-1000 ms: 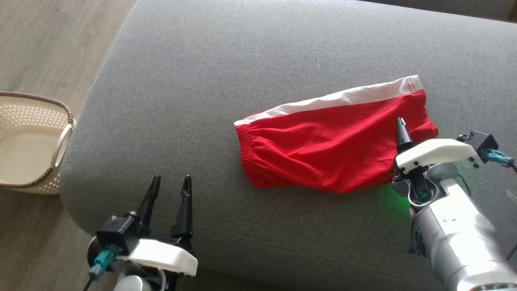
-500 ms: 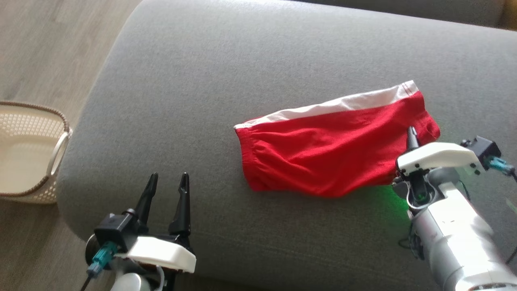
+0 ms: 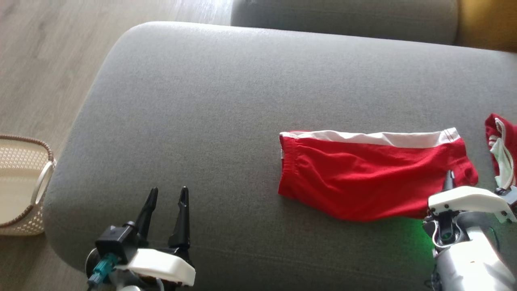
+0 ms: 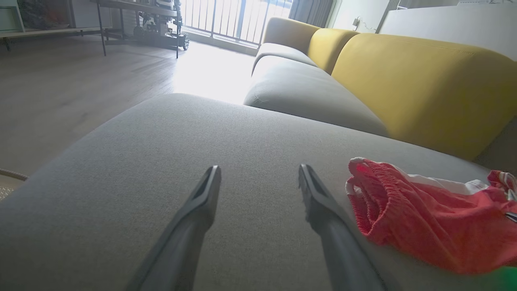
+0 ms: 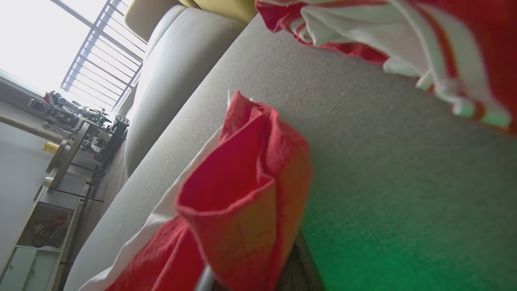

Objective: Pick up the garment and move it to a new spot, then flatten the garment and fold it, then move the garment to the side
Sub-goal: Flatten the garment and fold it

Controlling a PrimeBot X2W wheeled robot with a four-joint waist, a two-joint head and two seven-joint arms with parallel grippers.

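Garment in right jaws

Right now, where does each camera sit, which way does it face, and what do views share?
Head: looks down at the grey sofa seat; left gripper open, right gripper shut on the red shorts.
Left wrist: low, along its open fingers toward the yellow backrest.
Right wrist: close on the shorts' bunched hem, its own fingers mostly covered.
All three share the shorts.

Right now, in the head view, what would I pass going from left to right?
basket → left gripper → red shorts → red-and-white garment
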